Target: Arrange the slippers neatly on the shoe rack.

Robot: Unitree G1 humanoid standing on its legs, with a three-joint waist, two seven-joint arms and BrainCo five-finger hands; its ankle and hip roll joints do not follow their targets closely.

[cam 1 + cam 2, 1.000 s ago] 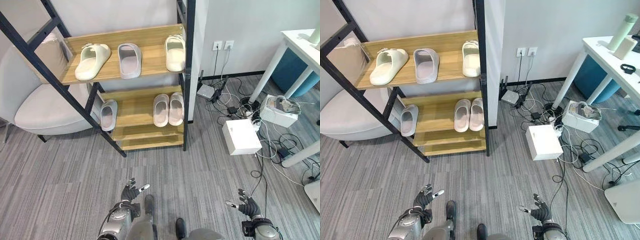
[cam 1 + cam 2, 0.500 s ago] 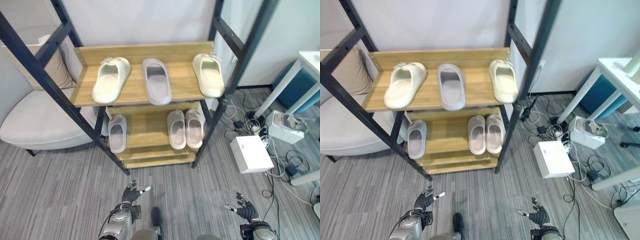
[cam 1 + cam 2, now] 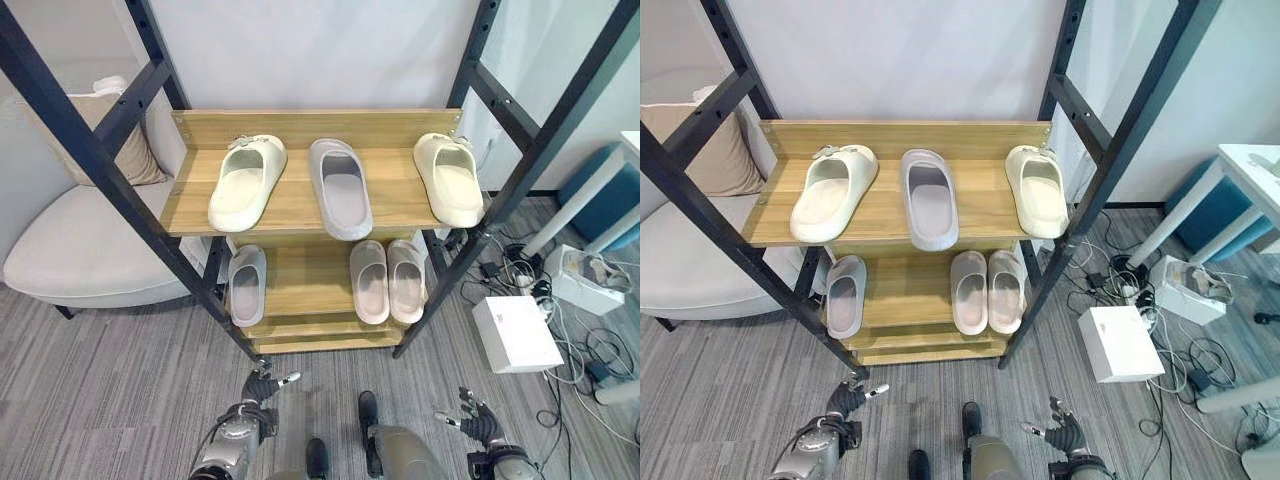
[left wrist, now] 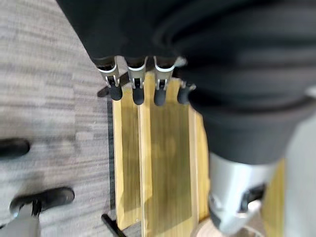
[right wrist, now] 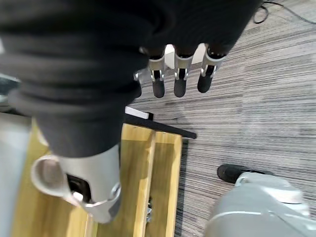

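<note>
The shoe rack [image 3: 300, 205] carries six slippers. Upper shelf: a cream slipper [image 3: 246, 182] angled at the left, a grey slipper [image 3: 339, 187] in the middle, a cream slipper [image 3: 449, 178] at the right. Lower shelf: a single grey slipper [image 3: 246, 284] at the left, a pink pair [image 3: 388, 280] side by side at the right.

The slippers look like moulded foam: probably light, flexible, not fragile. Recommended hold: across the strap or at the sole edges.

The left robot hand [image 3: 262, 385] and right robot hand [image 3: 474, 423] hang low over the floor, fingers relaxed, holding nothing.

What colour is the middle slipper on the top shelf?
The middle slipper is pale grey with a lilac tint; it shows best in the left eye view.
</note>
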